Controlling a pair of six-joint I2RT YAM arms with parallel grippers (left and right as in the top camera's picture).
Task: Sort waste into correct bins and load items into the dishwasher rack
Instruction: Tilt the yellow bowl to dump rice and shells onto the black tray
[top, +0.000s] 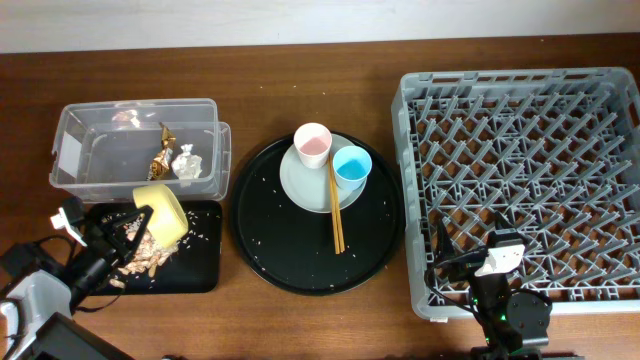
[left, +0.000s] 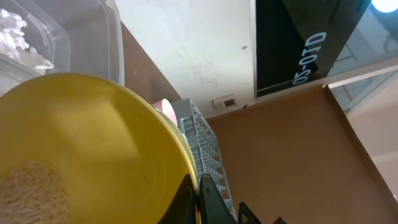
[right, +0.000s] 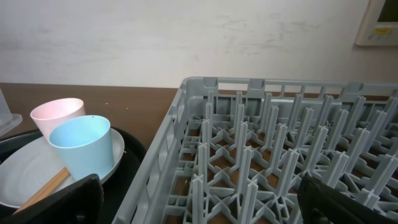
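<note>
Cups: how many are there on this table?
2. The pink cup and the light-blue cup stand upright, side by side, on the pale grey plate inside the round black tray. No others show in any view.

Plastic, wood, foil and paper on a wood-grain desk

The desk (top: 330, 70) is brown wood grain with a soft sheen. The dishwasher rack (top: 520, 78) is matt grey moulded plastic, and the clear plastic box (top: 100, 150) is see-through and glossy. The shallow black tray (top: 200, 260) and round black tray (top: 280, 250) look smooth, flecked with pale crumbs. The yellow bowl (top: 162, 212) is smooth and satiny. The plate (top: 300, 180) has a slight shine. The pink cup (top: 312, 145) and light-blue cup (top: 352, 167) are matt. The chopsticks (top: 336, 215) are bare wood. The wrapper (top: 162, 150) is shiny gold foil, the paper ball (top: 187, 162) crumpled white, and the food scraps (top: 145, 260) rough.
</note>
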